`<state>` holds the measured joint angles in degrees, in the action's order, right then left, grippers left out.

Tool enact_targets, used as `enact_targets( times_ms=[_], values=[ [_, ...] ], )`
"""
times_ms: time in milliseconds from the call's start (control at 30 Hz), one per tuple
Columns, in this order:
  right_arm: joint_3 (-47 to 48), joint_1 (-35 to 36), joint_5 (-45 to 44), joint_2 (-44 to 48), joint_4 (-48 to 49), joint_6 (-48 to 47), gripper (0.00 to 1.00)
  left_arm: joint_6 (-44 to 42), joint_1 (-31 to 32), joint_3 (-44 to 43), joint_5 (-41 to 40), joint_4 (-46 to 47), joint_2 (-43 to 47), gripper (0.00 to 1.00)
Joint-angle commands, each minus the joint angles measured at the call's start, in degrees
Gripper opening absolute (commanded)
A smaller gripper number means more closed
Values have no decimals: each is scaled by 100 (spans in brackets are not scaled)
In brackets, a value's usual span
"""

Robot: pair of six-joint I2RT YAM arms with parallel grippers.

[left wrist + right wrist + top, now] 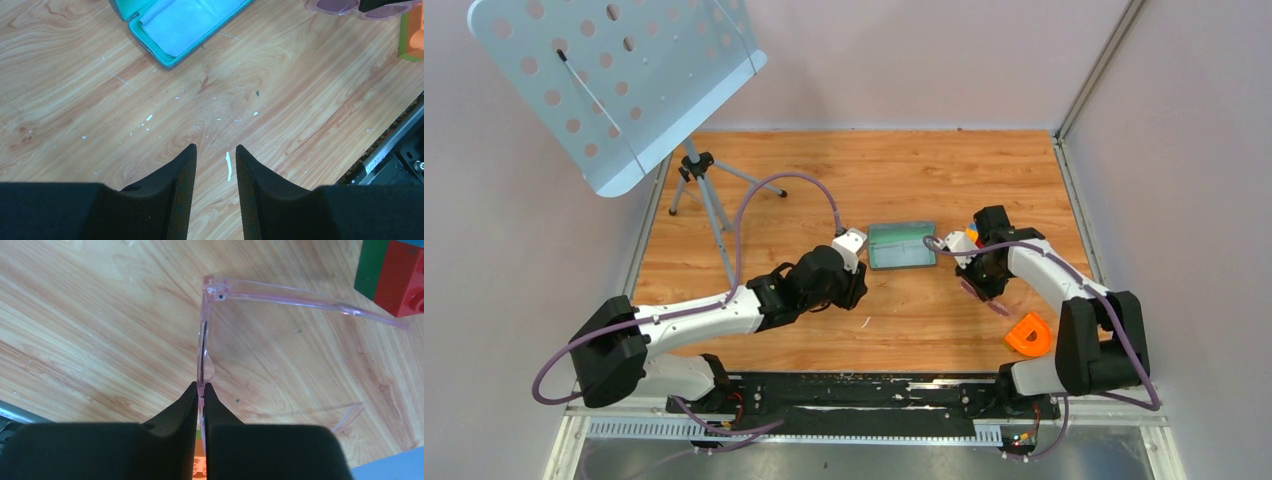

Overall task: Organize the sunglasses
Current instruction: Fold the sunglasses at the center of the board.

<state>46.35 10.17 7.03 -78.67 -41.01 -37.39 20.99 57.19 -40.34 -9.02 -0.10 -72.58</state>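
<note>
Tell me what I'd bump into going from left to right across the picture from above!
First the music stand → left gripper → open glasses case → sunglasses → orange plastic piece.

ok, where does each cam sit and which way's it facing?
Top external: above and behind the left arm and right arm, looking down on the wooden table; they flank the open grey, teal-lined case.
Left wrist: on the left arm, facing down past the parted left fingers at bare wood; case at top.
Right wrist: on the right arm, facing down along the right fingers, pinched on the translucent purple-pink sunglasses.
Shared: both wrists see the sunglasses; top and left wrist, the case.
</note>
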Motion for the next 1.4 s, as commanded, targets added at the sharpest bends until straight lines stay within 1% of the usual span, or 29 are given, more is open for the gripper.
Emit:
enact_targets(
  times_ms=[0,100,167,233,300,367,433,567,700,767,867,1133,1367],
  values=[
    [-63,-86,-15,53,-28,9,1,-54,45,-1,50,36,146,38],
    [77,-85,101,448,-485,20,0,-49,46,-150,126,-173,198,38],
    [293,-86,238,877,-996,5,0,51,41,-306,66,-402,251,38],
    [592,-86,449,1352,-1531,-81,0,204,38,-478,-9,-643,301,41],
    [933,-81,811,1777,-2030,-298,0,491,31,-672,-108,-892,316,45],
    [1118,-90,1390,2084,-2455,-633,0,608,38,-842,-71,-948,312,46],
    [1262,-81,2283,2129,-2907,-921,0,610,30,-1070,24,-872,232,47],
    [1642,59,3117,1918,-3529,-1486,0,385,35,-1668,236,-758,-179,47],
    [2224,108,4081,1588,-4035,-1789,0,177,36,-2171,399,-671,-650,47],
    [2465,154,4357,1431,-4205,-1900,0,112,36,-2428,502,-647,-889,47],
    [2639,240,4502,1289,-4332,-2013,0,127,36,-2655,725,-563,-1170,47],
    [2545,314,4621,1032,-4257,-2007,0,478,59,-2872,1449,-91,-1606,44],
    [2542,330,4846,980,-4123,-1975,0,505,278,-2914,1628,63,-1846,44]
  ],
)
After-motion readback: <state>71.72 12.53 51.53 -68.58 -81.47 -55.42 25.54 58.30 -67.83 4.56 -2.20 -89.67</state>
